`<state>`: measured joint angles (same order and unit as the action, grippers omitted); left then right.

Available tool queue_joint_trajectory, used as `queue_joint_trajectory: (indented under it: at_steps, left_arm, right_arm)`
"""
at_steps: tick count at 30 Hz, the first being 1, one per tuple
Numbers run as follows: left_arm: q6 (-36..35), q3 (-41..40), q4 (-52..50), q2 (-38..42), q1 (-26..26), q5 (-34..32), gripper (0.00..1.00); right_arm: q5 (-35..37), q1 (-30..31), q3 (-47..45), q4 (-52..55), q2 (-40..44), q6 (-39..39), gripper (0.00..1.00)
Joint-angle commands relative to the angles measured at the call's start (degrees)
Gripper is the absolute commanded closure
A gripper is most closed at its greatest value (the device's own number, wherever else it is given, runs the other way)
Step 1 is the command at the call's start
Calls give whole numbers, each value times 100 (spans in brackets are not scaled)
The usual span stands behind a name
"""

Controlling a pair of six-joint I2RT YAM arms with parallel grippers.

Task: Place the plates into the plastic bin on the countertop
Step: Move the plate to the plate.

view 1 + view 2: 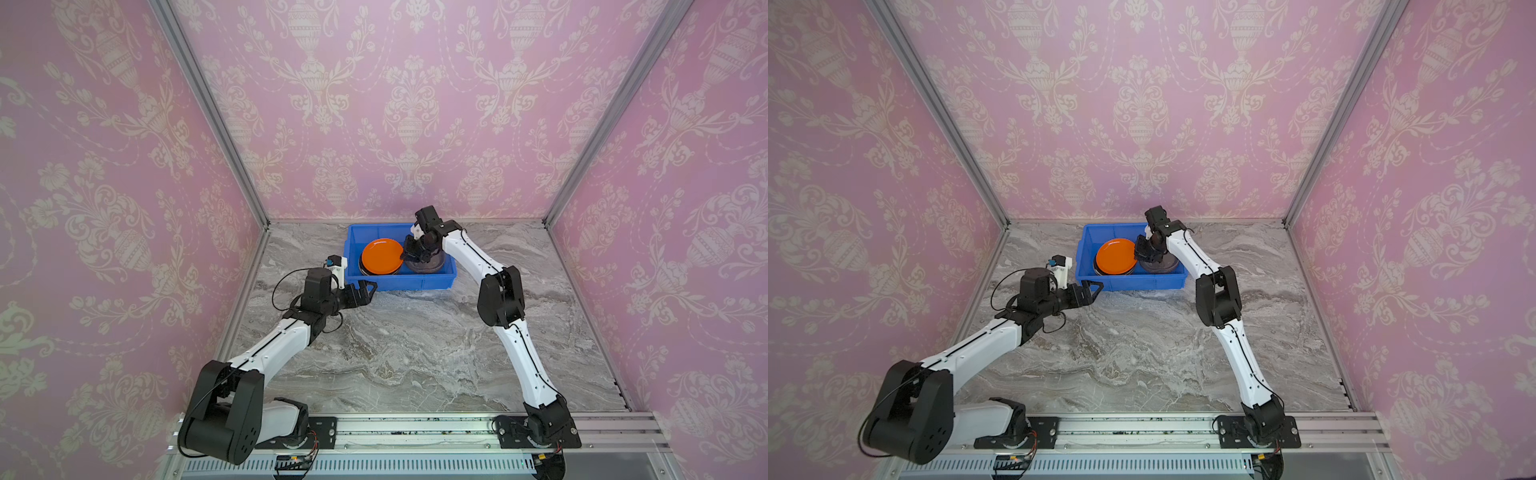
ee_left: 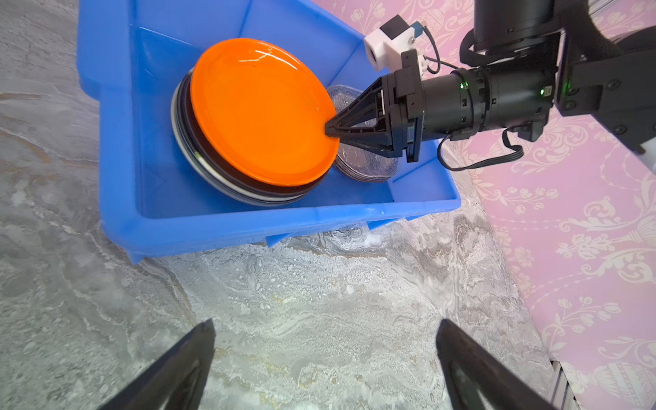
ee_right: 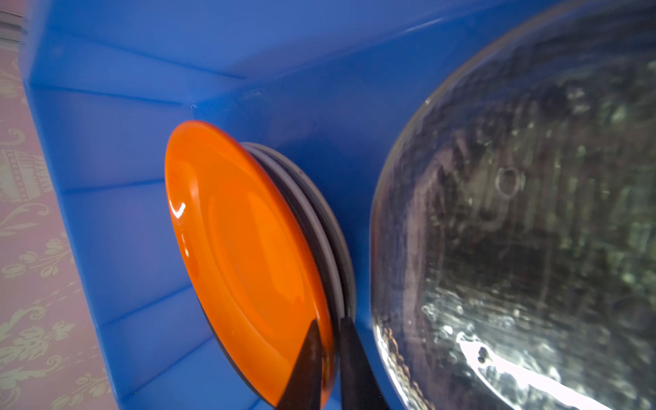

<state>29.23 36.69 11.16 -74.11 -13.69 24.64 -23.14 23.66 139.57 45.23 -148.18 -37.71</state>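
The blue plastic bin (image 1: 399, 284) (image 1: 1130, 283) (image 2: 284, 222) (image 3: 135, 106) stands at the back of the grey marble countertop (image 1: 415, 353). Inside it, an orange plate (image 1: 381, 255) (image 1: 1116, 256) (image 2: 262, 113) (image 3: 241, 255) lies tilted on top of a stack of dark and cream plates (image 2: 198, 159). Beside that stack sit smoky glass plates (image 1: 432, 267) (image 2: 369, 168) (image 3: 532, 213). My right gripper (image 1: 402, 256) (image 1: 1136, 254) (image 2: 328, 129) (image 3: 328, 326) is shut on the orange plate's rim, one finger on each face. My left gripper (image 1: 368, 291) (image 1: 1094, 291) (image 2: 326, 324) hangs open and empty just outside the bin's near left corner.
Pink patterned walls close in the countertop on three sides, the bin standing close to the back one. An aluminium rail (image 1: 415, 428) with both arm bases runs along the front edge. The right arm's forearm reaches over the bin's right wall.
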Motion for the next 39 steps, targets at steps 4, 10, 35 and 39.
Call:
queue_joint_trajectory:
  at_steps: [4,10,35,39]
  left_arm:
    - [-14,4,152,-40,-19,-101,1]
    - [-40,-10,115,4,-26,-150,1]
    - [57,15,312,-306,-21,-126,1]
    - [47,14,308,-297,-15,-133,1]
  right_arm:
    - [-186,146,153,-41,-176,-60,86]
    - [-176,230,65,21,-120,-39,82]
    - [-269,186,-87,-348,-74,-93,85]
    - [-253,207,-110,-364,-85,-96,87]
